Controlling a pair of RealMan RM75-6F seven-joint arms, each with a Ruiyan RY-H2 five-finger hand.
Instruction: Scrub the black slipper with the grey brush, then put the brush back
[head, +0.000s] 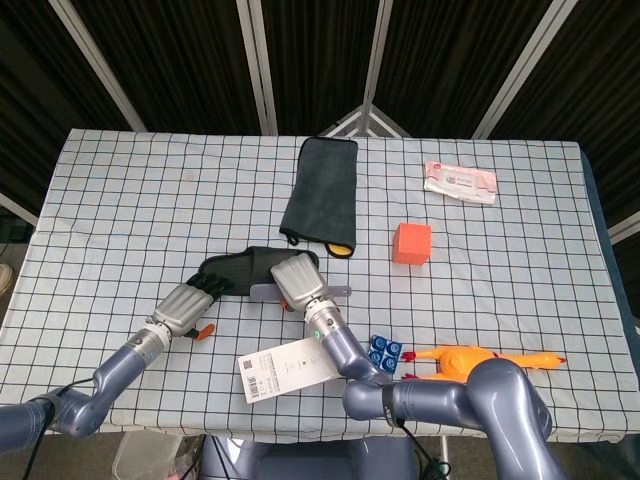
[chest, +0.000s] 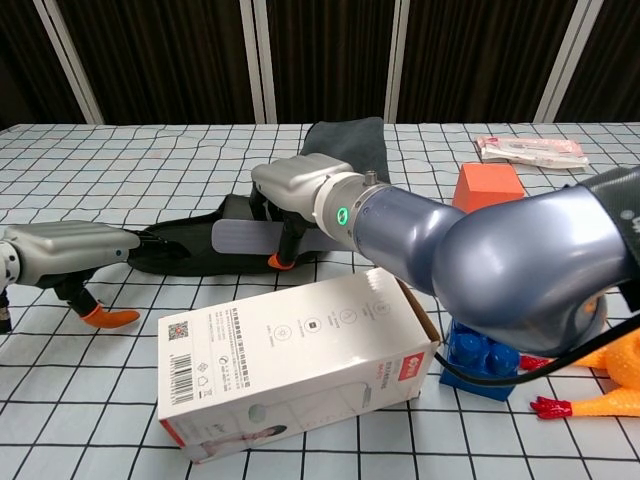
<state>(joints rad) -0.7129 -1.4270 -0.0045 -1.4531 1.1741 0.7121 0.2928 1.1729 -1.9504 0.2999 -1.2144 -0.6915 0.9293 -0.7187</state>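
You are in the scrubbing step: your right hand (chest: 300, 190) is clamped on the grey brush (chest: 243, 238), holding it against the near right side of the black slipper (chest: 190, 250), which lies near the front left of the table (head: 130, 190) with its heel toward your left hand (chest: 70, 245). That left hand has its dark fingers pressed on the slipper's left end, pinning it; I cannot tell whether they wrap the edge or just bear down on it. Keep that pressure steady, because a light foam slipper will likely skate on the checked cloth once the brush drags. Work the brush along the slipper's length in short strokes, bristles down and level, and stay off the strap hump where the brush would probably tip. Mind the white box (chest: 295, 360) just in front of the slipper; your right forearm passes close over it and could nudge it. As for writing, the box carries a barcode label on its left face and a small red logo at its right corner, but the print is too small to read. The flat packet (head: 459, 181) at the far right has pinkish printing, also unreadable. The orange block (head: 411, 243), the blue bricks (chest: 483, 355), the rubber chicken (head: 480, 358) and the dark towel (head: 320, 195) show no lettering.
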